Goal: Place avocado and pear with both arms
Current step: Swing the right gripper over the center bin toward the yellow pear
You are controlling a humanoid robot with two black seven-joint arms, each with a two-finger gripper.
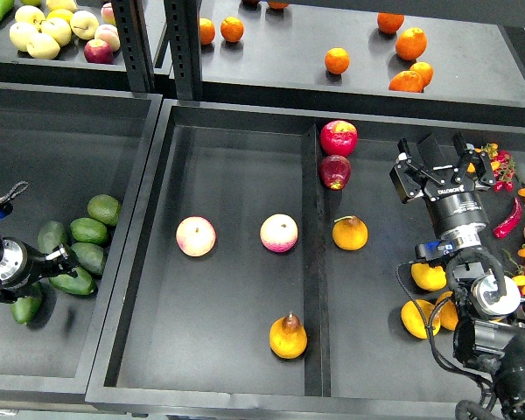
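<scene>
The pear [288,337], orange-yellow with a brownish neck and dark stem, stands near the front of the middle tray [236,140], beside its divider. My right gripper [439,159] hovers open and empty over the tray's right compartment, far behind and right of the pear. Green avocados lie in the left bin. A long pointed avocado [74,282] lies just below the fingertips of my left gripper [59,259]. Another long one [26,308] lies under the wrist. The left fingers are dark, and I cannot see whether they grip it.
Stubbier avocados [89,230] lie behind the left gripper. Two pink-yellow apples [196,235] and a rounder orange fruit [350,233] sit mid-tray, red apples [338,137] behind. Yellow fruits [429,276] lie by my right arm. The rear shelf holds oranges [336,60] and apples.
</scene>
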